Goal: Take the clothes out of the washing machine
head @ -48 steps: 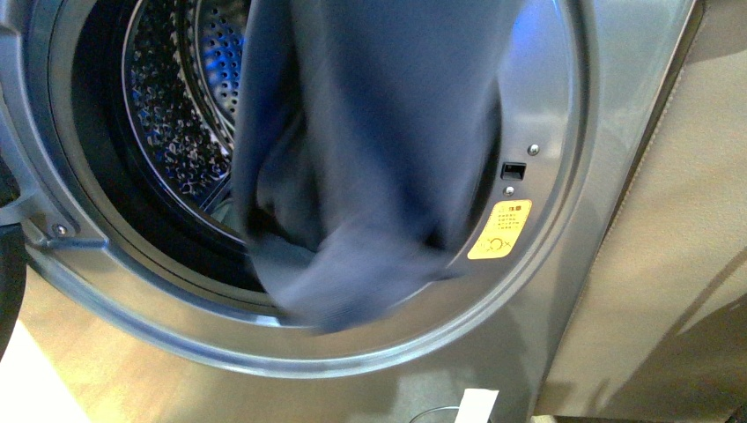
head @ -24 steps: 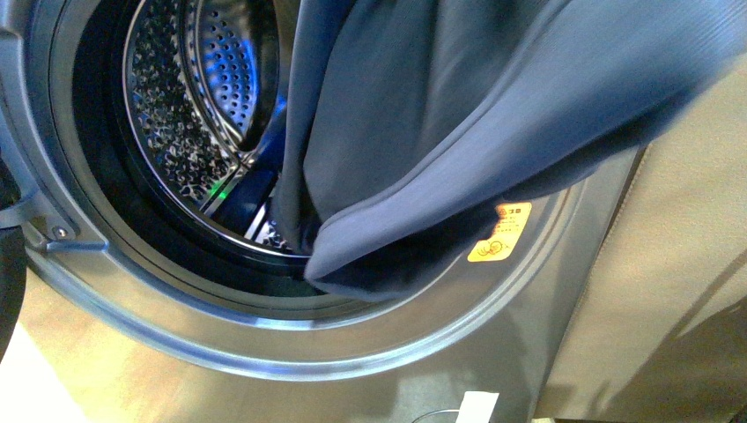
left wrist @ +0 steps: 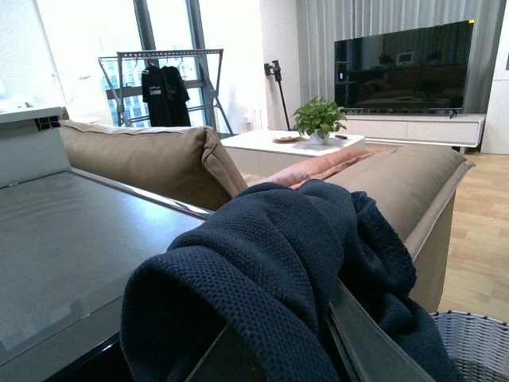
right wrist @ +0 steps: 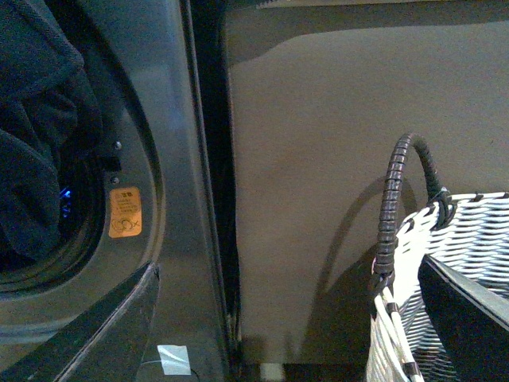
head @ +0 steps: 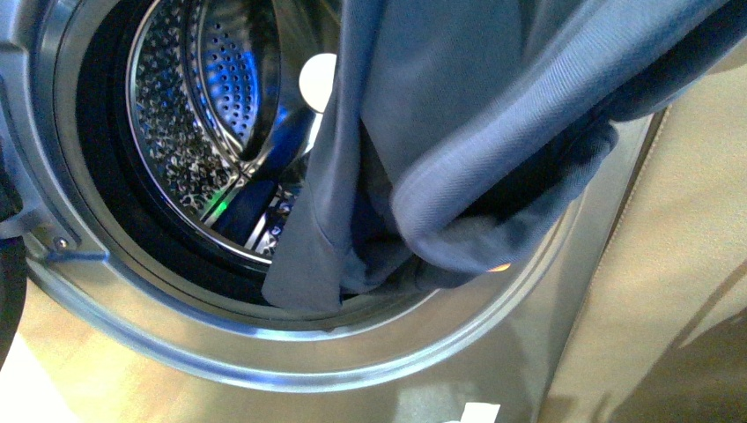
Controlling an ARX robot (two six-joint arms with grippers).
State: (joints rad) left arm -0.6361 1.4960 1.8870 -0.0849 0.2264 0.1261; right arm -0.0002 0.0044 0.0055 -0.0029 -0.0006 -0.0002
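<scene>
The clothes (head: 458, 106), slate-blue twill, hang from the upper right across the porthole of the grey washing machine (head: 264, 339). Their lowest fold rests near the porthole's lower rim. The perforated steel drum (head: 194, 115) shows to the left of them. In the left wrist view my left gripper (left wrist: 294, 354) is shut on the clothes (left wrist: 278, 247), which drape over its fingers (left wrist: 374, 342). Neither gripper shows in the front view. My right gripper (right wrist: 294, 318) is open and empty, between the washing machine's front (right wrist: 171, 199) and the woven basket (right wrist: 469, 239). The clothes (right wrist: 36, 135) also show there.
A beige upholstered panel (head: 687, 264) stands right of the machine. The basket's dark handle (right wrist: 394, 207) rises by my right fingers (right wrist: 103, 326). The yellow-orange sticker (right wrist: 125, 212) sits on the door recess. The left wrist view shows a sofa (left wrist: 151, 155), a TV (left wrist: 409, 64) and the basket's rim (left wrist: 477, 342).
The clothes have been drawn up and to the right out of the porthole. More of the drum shows, and the fabric now hides the sticker in the front view.
</scene>
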